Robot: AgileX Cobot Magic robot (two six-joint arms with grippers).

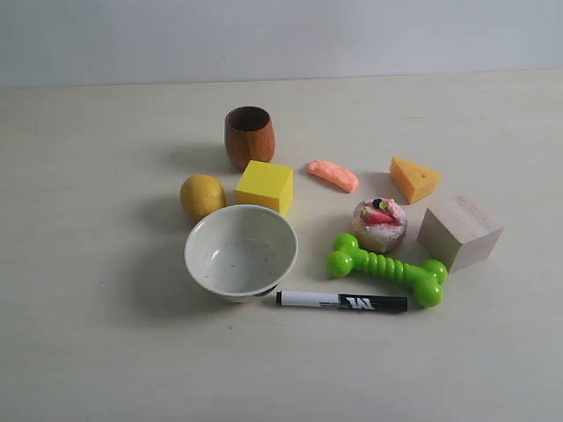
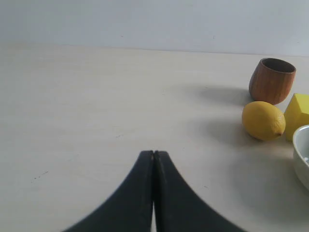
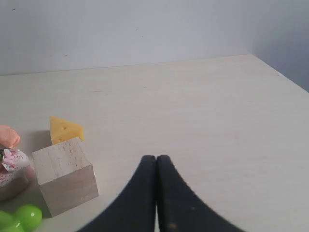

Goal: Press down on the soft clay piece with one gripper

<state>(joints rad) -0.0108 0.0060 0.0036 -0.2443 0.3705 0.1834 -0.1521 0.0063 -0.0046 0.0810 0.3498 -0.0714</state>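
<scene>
The soft clay piece (image 1: 333, 174), a salmon-orange lumpy strip, lies flat on the table between the wooden cup and the cheese wedge; a small end of the soft clay piece (image 3: 8, 136) shows in the right wrist view behind the cupcake. Neither arm appears in the exterior view. My left gripper (image 2: 154, 153) is shut with nothing in it, over bare table well away from the lemon. My right gripper (image 3: 156, 158) is also shut and empty, beside the wooden block and far from the clay.
A wooden cup (image 1: 249, 135), lemon (image 1: 202, 196), yellow cube (image 1: 265, 186), white bowl (image 1: 241, 252), toy cupcake (image 1: 379, 223), cheese wedge (image 1: 413, 178), wooden block (image 1: 458, 232), green dog-bone toy (image 1: 387, 267) and black marker (image 1: 342, 301) crowd the table's middle.
</scene>
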